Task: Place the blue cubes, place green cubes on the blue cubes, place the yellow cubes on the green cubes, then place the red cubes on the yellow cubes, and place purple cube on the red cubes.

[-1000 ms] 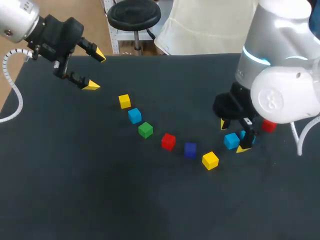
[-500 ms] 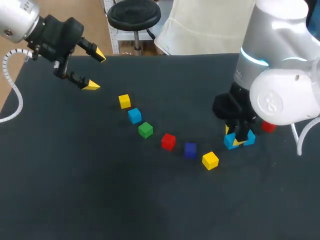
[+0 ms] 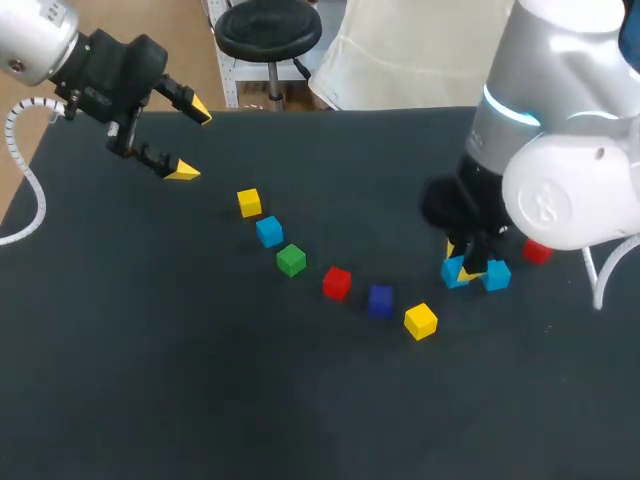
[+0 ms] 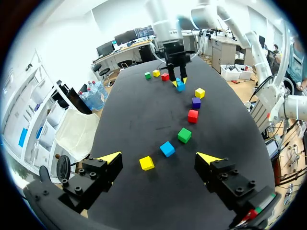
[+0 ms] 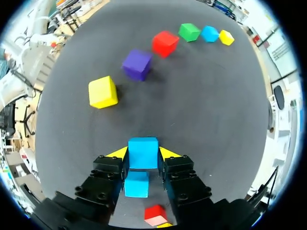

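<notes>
Early stage, nothing stacked yet. Right gripper (image 5: 143, 152) clamps blue cube (image 5: 143, 146) at right-centre of head frame, second blue cube (image 3: 497, 276) just beside. Left gripper (image 3: 192, 141) wide, upper left. Green, yellow, red, purple layers remain.

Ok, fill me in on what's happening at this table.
The right pincer is shut on a blue cube, with a second blue cube right next to it. The left pincer hangs open and empty over the far left of the table. The other cubes lie singly; no stack shows yet.
</notes>
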Available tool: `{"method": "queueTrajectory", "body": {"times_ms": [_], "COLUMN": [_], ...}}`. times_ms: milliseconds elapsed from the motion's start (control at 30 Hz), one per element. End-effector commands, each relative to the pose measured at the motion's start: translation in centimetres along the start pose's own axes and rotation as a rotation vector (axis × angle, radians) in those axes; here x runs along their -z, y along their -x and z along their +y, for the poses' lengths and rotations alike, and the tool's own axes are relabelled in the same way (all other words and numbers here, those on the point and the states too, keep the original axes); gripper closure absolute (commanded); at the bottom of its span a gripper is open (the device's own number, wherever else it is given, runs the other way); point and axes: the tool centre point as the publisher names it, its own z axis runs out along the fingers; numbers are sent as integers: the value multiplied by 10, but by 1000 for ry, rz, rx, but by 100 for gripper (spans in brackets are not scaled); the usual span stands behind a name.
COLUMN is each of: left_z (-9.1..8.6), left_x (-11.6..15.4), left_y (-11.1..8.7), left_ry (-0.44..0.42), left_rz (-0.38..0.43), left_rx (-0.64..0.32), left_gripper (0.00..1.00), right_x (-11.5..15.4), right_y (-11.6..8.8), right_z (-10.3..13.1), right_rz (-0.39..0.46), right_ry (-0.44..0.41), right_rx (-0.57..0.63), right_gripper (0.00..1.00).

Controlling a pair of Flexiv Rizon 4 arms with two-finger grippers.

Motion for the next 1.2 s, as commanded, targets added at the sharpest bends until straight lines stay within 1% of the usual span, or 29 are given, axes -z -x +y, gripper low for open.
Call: {"method": "queueTrajectory", "body": {"times_ms": [33,100,133,333,500,700,767,900,1133,1200], "left_z": [-1,-1,-1,-1,-1,-1,-1,-1,-1,-1], "left_x": [0,0,0,0,0,0,0,0,0,0], "left_y": [-1,-1,-1,-1,-1,-1,-1,-1,-1,-1], "left_ry": [2,2,2,2,2,2,2,2,2,2], "left_rz": [-1,-1,-1,-1,-1,-1,-1,-1,-1,-1], "left_rx": [-3,-3,-3,-3,-3,-3,-3,-3,-3,-3], "left_gripper": [0,0,0,0,0,0,0,0,0,0], "right_x": [7,6,5,2,1,-4,-6,-11,-20,-22], "right_y": [18,27,30,50,65,83,87,95,105,107], "right_z": [6,0,-5,-27,-42,-62,-67,-76,-85,-86], "right_rz": [23,27,7,-36,-67,-67,-53,-72,-75,-56], "right_ry": [-75,-90,-95,-111,-109,-81,-70,-54,-45,-39], "right_rx": [-42,-69,-80,-142,-149,-156,-184,-214,-234,-242], "right_gripper": [100,100,100,100,100,100,100,100,100,100]}}
